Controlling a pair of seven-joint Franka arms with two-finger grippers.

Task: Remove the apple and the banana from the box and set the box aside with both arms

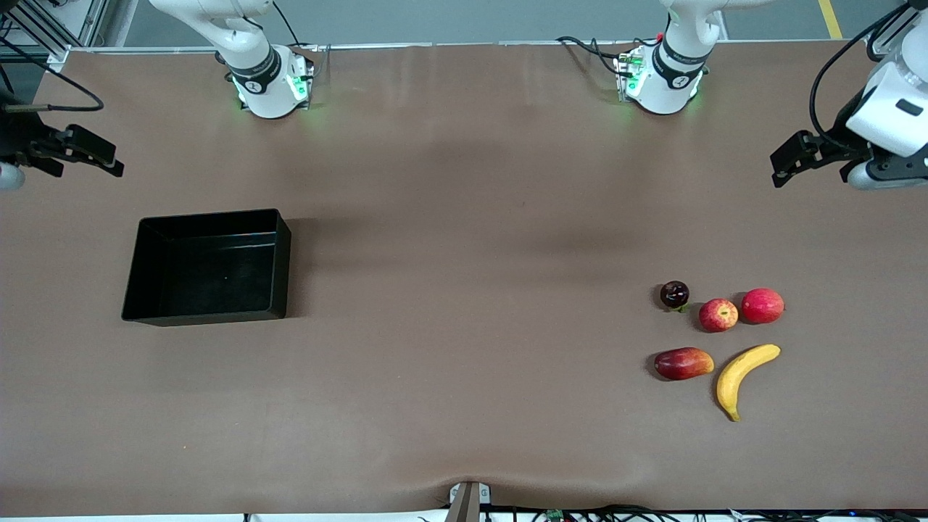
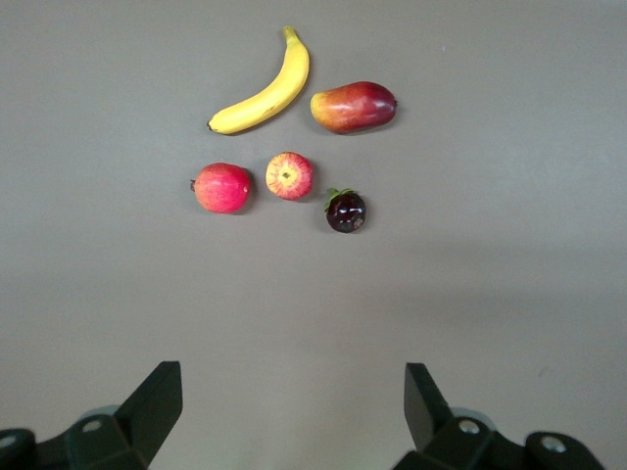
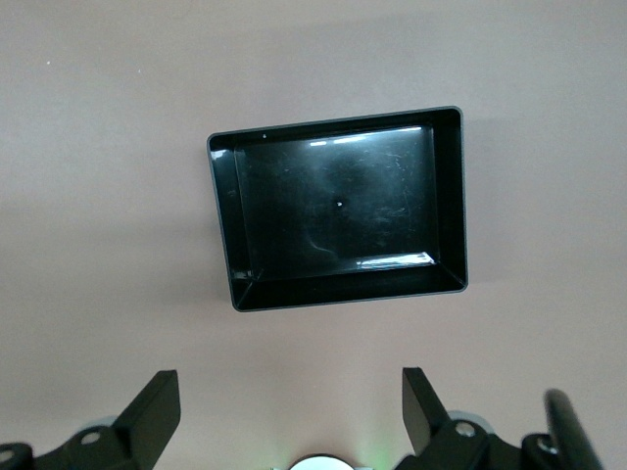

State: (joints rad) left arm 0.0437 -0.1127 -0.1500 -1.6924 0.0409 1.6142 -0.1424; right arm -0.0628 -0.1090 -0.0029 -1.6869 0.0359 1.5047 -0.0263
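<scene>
The banana (image 1: 743, 377) and the small streaked apple (image 1: 718, 315) lie among other fruit toward the left arm's end of the table. Both show in the left wrist view too, the banana (image 2: 265, 88) and the apple (image 2: 289, 175). The black box (image 1: 203, 314) sits empty toward the right arm's end and also shows in the right wrist view (image 3: 348, 289). My left gripper (image 1: 779, 167) hangs open and empty over the table's left-arm end (image 2: 292, 387). My right gripper (image 1: 114, 163) hangs open and empty over the right-arm end (image 3: 291, 392).
A plain red round fruit (image 1: 762, 305) lies beside the apple, a dark purple fruit (image 1: 674, 293) on its other flank. A red-and-yellow mango (image 1: 683, 362) lies beside the banana. The brown table stretches bare between box and fruit.
</scene>
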